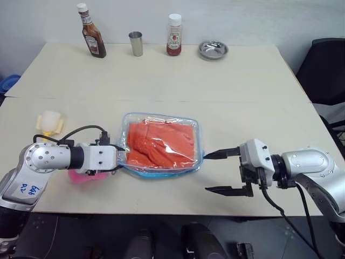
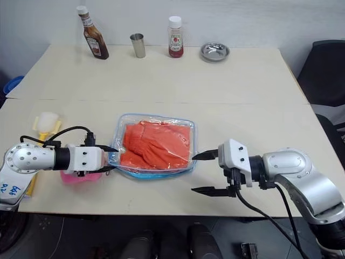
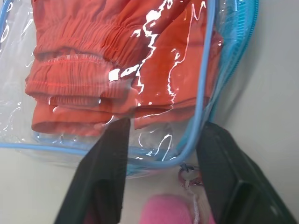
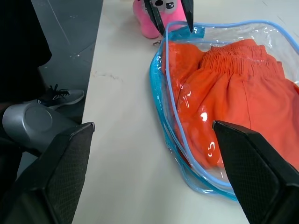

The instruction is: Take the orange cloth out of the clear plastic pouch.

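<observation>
- Where the table nears its front edge, the clear plastic pouch lies flat, the orange cloth inside.
- Left gripper straddles the pouch's left corner; whether clamped, cannot tell.
- Right gripper spread wide, empty, just beside the pouch's right edge.

Even, bright overhead light, soft short shadows under my arms, white glare streaking the clear plastic pouch, my near fingers blurred, head views sharp.
</observation>
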